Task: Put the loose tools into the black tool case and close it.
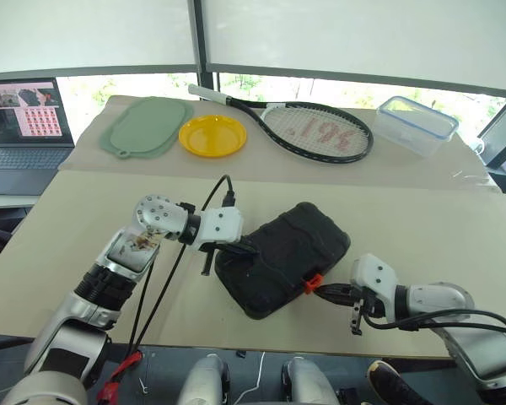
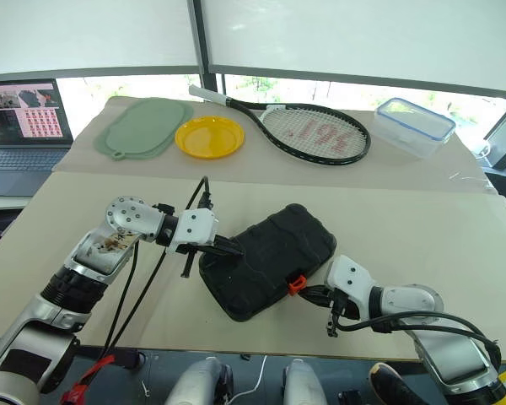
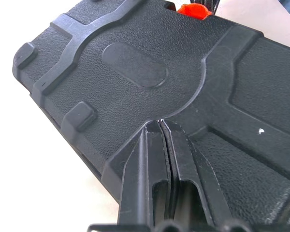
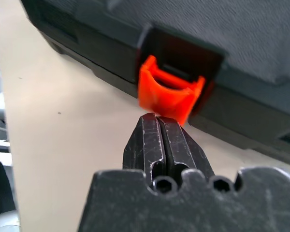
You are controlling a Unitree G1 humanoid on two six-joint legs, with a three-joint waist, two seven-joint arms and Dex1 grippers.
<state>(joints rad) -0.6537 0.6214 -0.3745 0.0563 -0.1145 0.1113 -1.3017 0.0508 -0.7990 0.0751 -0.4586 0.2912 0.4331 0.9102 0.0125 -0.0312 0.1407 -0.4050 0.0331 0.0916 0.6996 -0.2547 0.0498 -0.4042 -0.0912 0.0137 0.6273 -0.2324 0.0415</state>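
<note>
On the near table, the left gripper (image 1: 240,251), fingers pressed together, rests its tips on the lid of the closed black tool case (image 1: 282,257). Its long axis runs diagonally, near-left to far-right. At its near edge, the right gripper (image 4: 159,126), also closed, touches the orange latch (image 4: 170,94).

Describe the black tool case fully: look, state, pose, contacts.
The black tool case is textured plastic with raised ribs, lid down, lying flat and skewed on the tan table. Its orange latch sticks outward. The shut left gripper rests on the lid; the shut right gripper is at the latch.
</note>
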